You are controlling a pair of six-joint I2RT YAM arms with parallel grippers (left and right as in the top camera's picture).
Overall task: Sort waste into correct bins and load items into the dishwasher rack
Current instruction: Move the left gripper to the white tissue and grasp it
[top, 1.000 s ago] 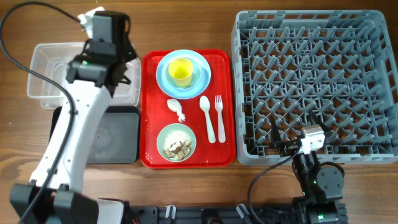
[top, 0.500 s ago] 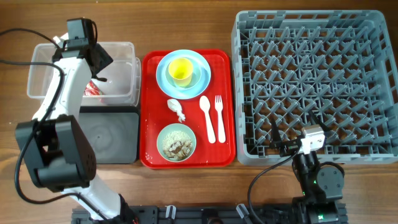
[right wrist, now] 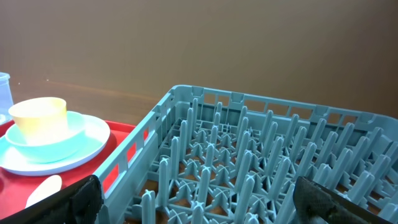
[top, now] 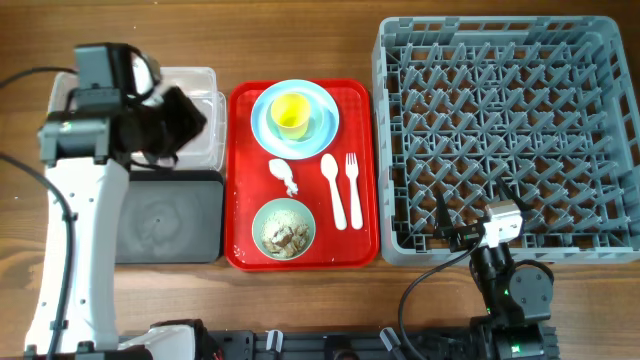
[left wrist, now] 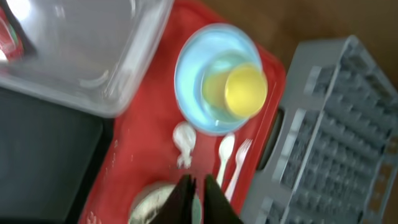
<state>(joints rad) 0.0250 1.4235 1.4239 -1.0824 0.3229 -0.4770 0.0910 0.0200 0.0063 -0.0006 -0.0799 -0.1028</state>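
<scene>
The left arm is reaching over the clear tub (top: 205, 85) in the upper left of the overhead view, its left gripper (top: 183, 118) hanging above the tub's inner edge. In the left wrist view, its jaws are sitting nearly together with only a thin gap between them, gripping nothing. The red wrapper (left wrist: 6, 38) is lying inside the tub, showing at the upper left edge of that view. The black tray (top: 175, 215) is lying just below the tub, touching it or nearly so.

The red tray (top: 365, 150) is sitting in the middle of the desk (top: 300, 40). At its top the light-blue plate (top: 266, 128) is carrying the small light-blue bowl (top: 316, 124), and the yellow cup (top: 290, 113) is standing upright in that bowl. Below the plate the white tissue scrap (top: 284, 177) is lying on the tray, with the spoon (top: 333, 190) and fork (top: 353, 188) side by side just to its right. The green bowl (top: 262, 216) is holding rice and brownish bits (top: 284, 236) at the tray's lower edge.

The dishwasher rack (top: 510, 130) is filling the right side. The right gripper (top: 478, 232) is waiting at the rack's lower edge, jaws spread wide apart and holding nothing.
</scene>
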